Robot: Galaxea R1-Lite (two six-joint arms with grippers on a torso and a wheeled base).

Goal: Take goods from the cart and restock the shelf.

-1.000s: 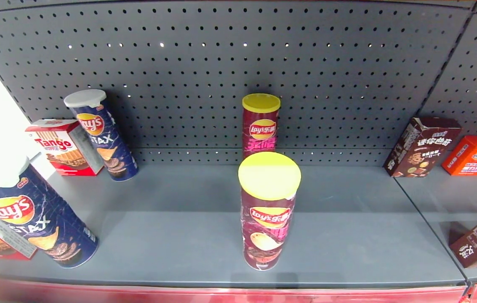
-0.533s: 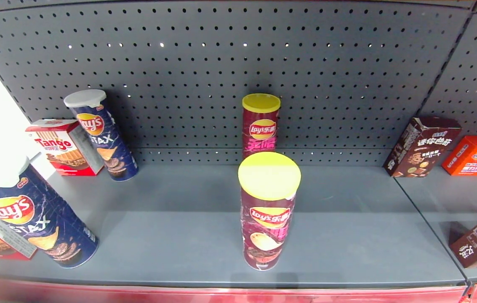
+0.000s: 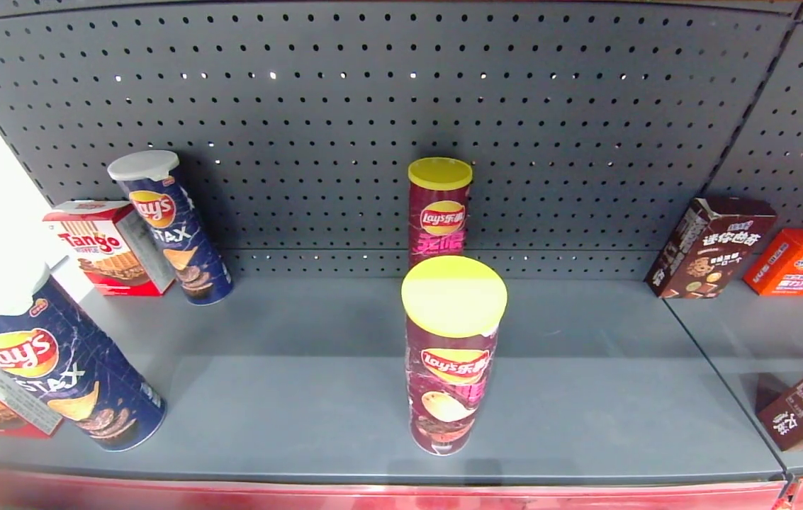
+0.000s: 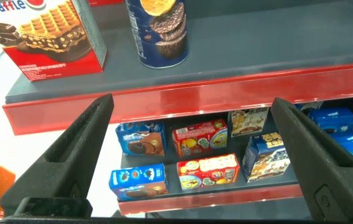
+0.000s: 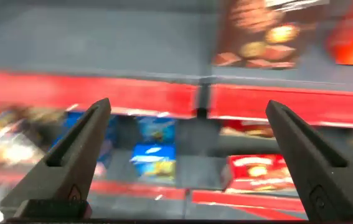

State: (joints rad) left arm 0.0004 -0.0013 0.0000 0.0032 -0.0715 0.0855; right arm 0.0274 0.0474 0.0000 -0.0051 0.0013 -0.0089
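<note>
The left gripper (image 4: 192, 106) and right gripper (image 5: 188, 106) are both hanging before the red shelf edge (image 4: 182, 98), jaws spread wide, grasping nothing.

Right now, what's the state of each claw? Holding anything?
Left claw: open, holding nothing.
Right claw: open, holding nothing.
</note>
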